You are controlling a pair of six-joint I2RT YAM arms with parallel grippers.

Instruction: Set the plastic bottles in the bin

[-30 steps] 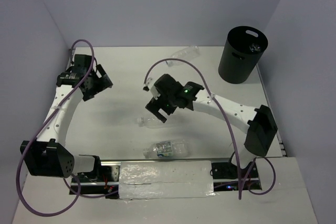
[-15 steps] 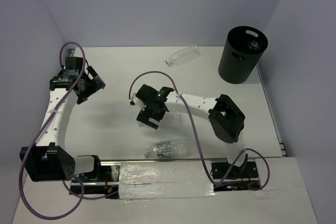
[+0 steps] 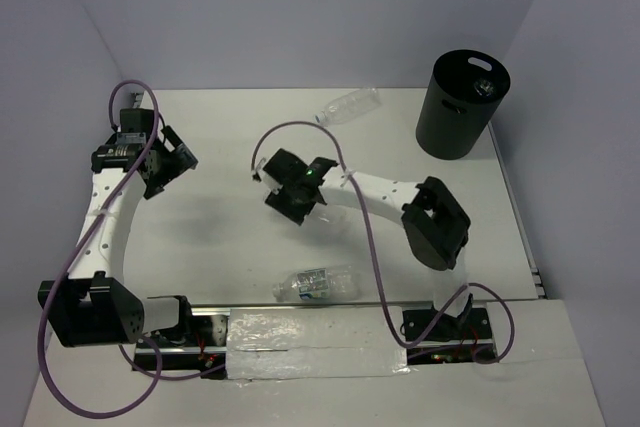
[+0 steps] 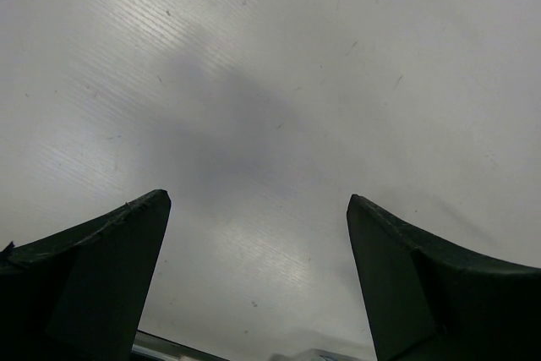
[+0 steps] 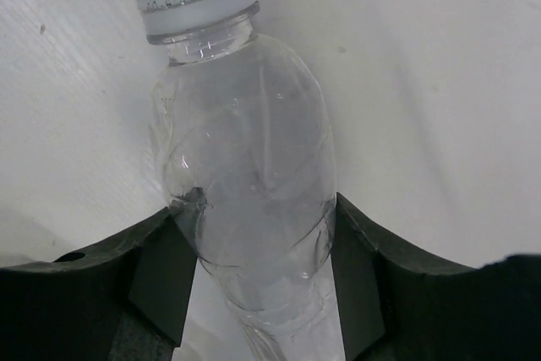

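The white, finely ribbed table [image 3: 220, 237] carries the black bin [image 3: 455, 117], upright at its far right corner. A clear bottle [image 3: 350, 105] lies on its side by the far edge, about midway along. A labelled bottle [image 3: 315, 283] lies on its side close to the near edge, and a white-capped third bottle [image 5: 245, 200] is held in the right gripper near the table's centre.

Four are counted: far-edge plastic bottle [image 3: 350, 105], near-edge plastic bottle [image 3: 315, 282], central plastic bottle [image 5: 249, 175], binned plastic bottle [image 3: 485, 88]. One bin [image 3: 450, 132] is counted.
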